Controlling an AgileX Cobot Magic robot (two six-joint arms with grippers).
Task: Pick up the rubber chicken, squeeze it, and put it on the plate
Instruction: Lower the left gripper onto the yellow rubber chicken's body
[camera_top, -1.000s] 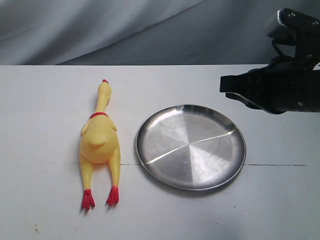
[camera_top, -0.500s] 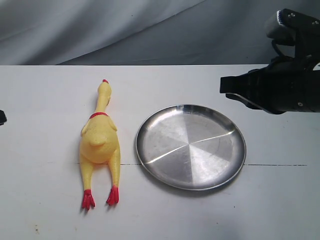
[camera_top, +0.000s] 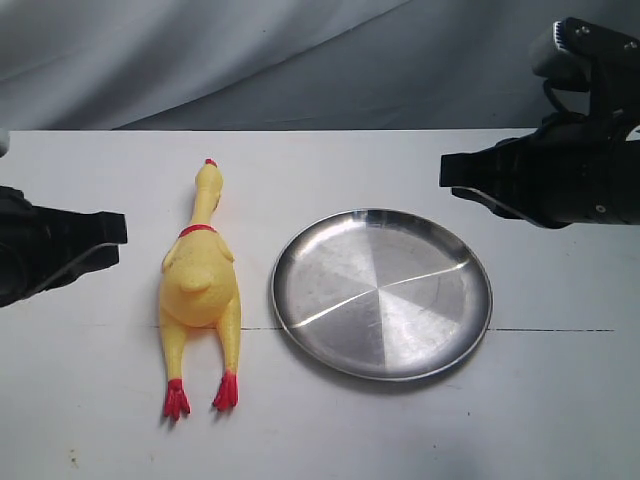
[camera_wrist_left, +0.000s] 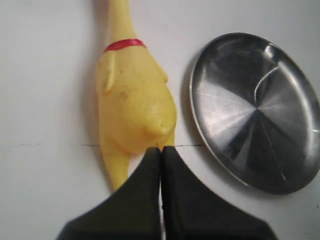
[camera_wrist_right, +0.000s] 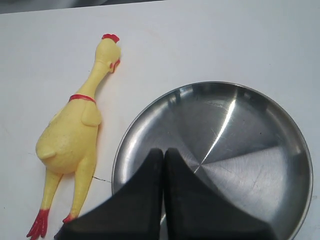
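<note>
Long yellow rubber chicken (camera_top: 203, 285) lies flat on the white table (camera_top: 80, 400), just left of the round shiny silver metal plate (camera_top: 381, 293), not touching it. Its long axis runs front to back, red comb far, red feet near. Left gripper (camera_top: 118, 232) hovers beside it, jaws pressed together. Right gripper (camera_top: 447, 172), by the plate's far right rim, has jaws pressed together too.

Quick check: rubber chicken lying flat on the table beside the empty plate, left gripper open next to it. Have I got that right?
Not quite: the left gripper is shut, not open; the left wrist view shows its jaws pressed together. The rest holds: the rubber chicken lies flat on the table beside the empty plate.
</note>
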